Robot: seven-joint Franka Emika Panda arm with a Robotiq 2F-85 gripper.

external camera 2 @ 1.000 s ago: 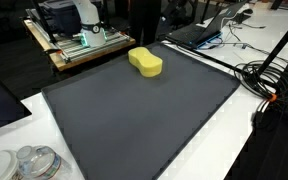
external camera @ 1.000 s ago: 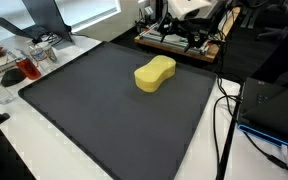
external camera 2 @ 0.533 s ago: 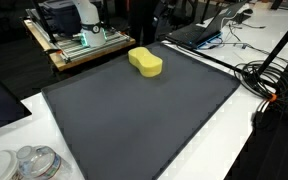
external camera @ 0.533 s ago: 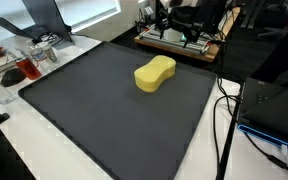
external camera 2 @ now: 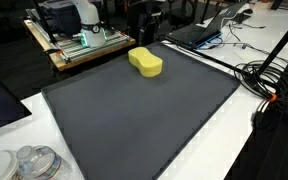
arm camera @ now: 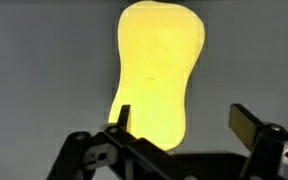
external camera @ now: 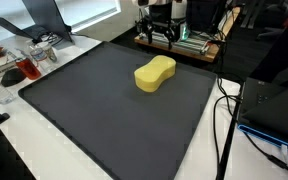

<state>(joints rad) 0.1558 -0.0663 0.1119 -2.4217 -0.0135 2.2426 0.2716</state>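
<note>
Fingers (arm camera: 246, 122): yours are spread wide open with nothing in them. In the wrist view one tip pokes in on each side.
Sponge (arm camera: 159, 75): yellow, peanut-shaped, lying flat. In the wrist view it runs lengthwise up the picture, in line with the gap between the tips, and the left tip overlaps its lower edge.
Contact: none that you can see, the tips hang clear above it.
Sponge on the mat: in both exterior views (external camera: 155, 73) (external camera 2: 145, 62) it sits toward the far end of the dark mat (external camera: 104, 120), on the arm's side.
Arm (external camera: 162, 15): up at the mat's far edge, just behind the sponge.
Worktop (external camera: 24, 140): white, the mat covers most of it.
Other stuff: glass jars (external camera 2: 34, 162) off one corner of the mat, a laptop (external camera 2: 199, 30) and a tangle of cables (external camera 2: 269, 80) along another side, all well apart from the sponge.
</note>
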